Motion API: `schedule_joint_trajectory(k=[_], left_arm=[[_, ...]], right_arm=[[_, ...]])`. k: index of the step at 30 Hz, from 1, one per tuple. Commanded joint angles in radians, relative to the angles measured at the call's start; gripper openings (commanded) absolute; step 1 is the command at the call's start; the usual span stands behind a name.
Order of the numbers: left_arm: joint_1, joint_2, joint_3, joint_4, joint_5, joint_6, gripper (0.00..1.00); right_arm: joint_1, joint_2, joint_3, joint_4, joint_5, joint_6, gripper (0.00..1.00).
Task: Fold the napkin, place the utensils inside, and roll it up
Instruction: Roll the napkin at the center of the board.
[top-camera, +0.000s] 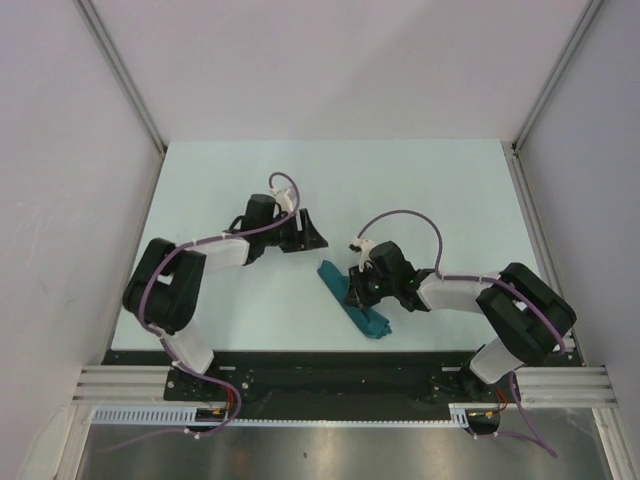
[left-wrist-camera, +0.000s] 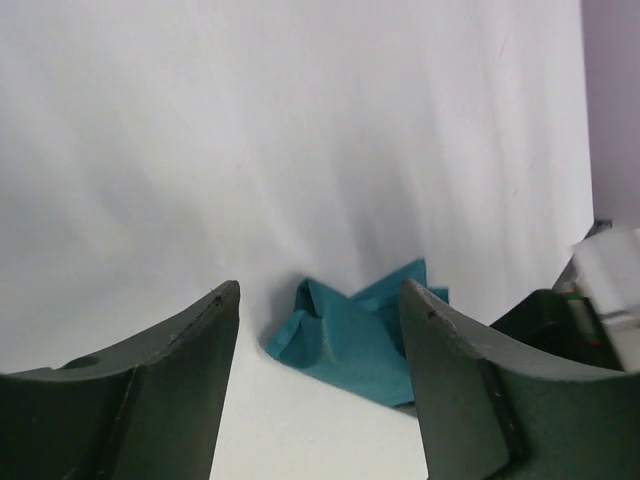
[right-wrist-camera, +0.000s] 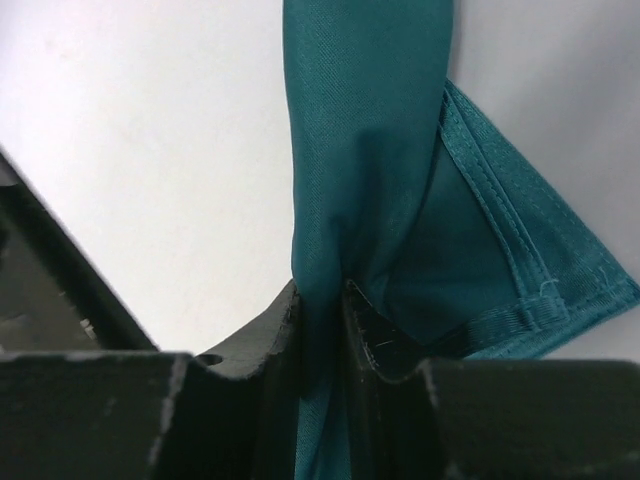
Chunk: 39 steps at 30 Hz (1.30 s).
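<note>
Desk: Jaws first, top camera. What do you have?

Operator: From above I see my right gripper down on the napkin. The napkin lies as a narrow teal strip on the table, slanting from upper left to lower right in front of the right arm. The gripper sits at about the middle of the strip. My left gripper is off to the upper left, near the cloth but apart from it. From this height I cannot judge either jaw gap.

Desk: Left wrist?

Operator: My two fingers stand well apart with nothing between them. They hold nothing and touch nothing. Beyond them I see one end of the napkin, bunched in loose folds and resting on the table. Part of the right gripper shows at the right edge of this view, just beside the cloth.

Desk: And the right wrist?

Operator: On that side the jaws are almost together, pinching a fold of the napkin between the pads. The cloth runs up from the pinch as a tight band, and a hemmed corner fans out to the right of that band. I see white table on both sides of the cloth.
</note>
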Motion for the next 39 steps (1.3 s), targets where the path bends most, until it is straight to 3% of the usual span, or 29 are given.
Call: schedule_joint_trajectory(k=[1,9,20,26,29,30,33,35,39], left_arm=[[0.032,-0.131,-0.019,0.012,-0.057,0.039,0.7],[0.029,-0.151,-0.171,0.155,-0.003,0.011,0.7],[-0.036,-0.052,-0.26,0.361,0.08,-0.057,0.64],[-0.066,0.019,-0.261,0.439,0.109,-0.095,0.5],[-0.083,0.037,-0.252,0.455,0.118,-0.102,0.29],[-0.086,0.039,-0.249,0.449,0.115,-0.1,0.18],[-0.086,0.039,-0.231,0.398,0.106,-0.082,0.05],[-0.088,0.04,-0.211,0.352,0.095,-0.063,0.0],[-0.091,0.05,-0.171,0.277,0.08,-0.037,0.0]], right_arm=[[-0.042,0.054,-0.079,0.01,-0.273,0.07,0.23],[-0.136,0.109,-0.11,0.15,-0.475,0.119,0.22],[-0.219,0.214,-0.1,0.195,-0.563,0.129,0.23],[-0.239,0.266,-0.082,0.195,-0.593,0.118,0.25],[-0.25,0.267,-0.067,0.164,-0.594,0.101,0.32],[-0.254,0.261,-0.051,0.147,-0.593,0.093,0.35],[-0.271,0.202,-0.006,0.037,-0.577,0.032,0.49],[-0.285,0.14,0.027,-0.087,-0.54,-0.026,0.59],[-0.293,0.044,0.103,-0.271,-0.466,-0.103,0.67]])
